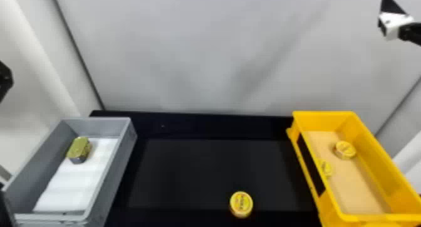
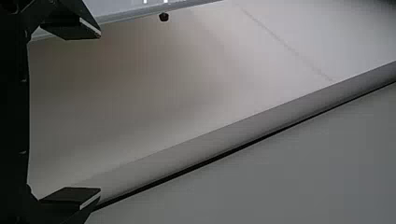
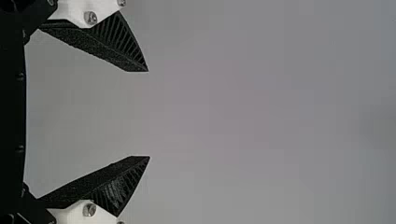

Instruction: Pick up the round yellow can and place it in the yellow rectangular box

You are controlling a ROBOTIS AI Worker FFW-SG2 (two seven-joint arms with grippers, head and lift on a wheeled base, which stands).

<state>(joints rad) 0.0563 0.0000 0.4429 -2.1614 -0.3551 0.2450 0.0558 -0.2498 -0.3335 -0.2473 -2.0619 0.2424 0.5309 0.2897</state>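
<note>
Black table (image 1: 188,173) under round yellow can (image 1: 241,204), right gripper (image 1: 393,18) well apart.

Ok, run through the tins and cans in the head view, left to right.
Green tin in the gray box → round yellow can on the black table → partly hidden yellow can in the yellow rectangular box → another yellow can in that box.

The right gripper (image 1: 395,22) is wearing white plates (image 3: 74,7) (round, silvery screws (image 3: 90,17) are dotting them), its black fingers (image 3: 119,44) are tapering to ribbed wedges, and blockier left fingers (image 2: 70,197) are showing pale edges.
</note>
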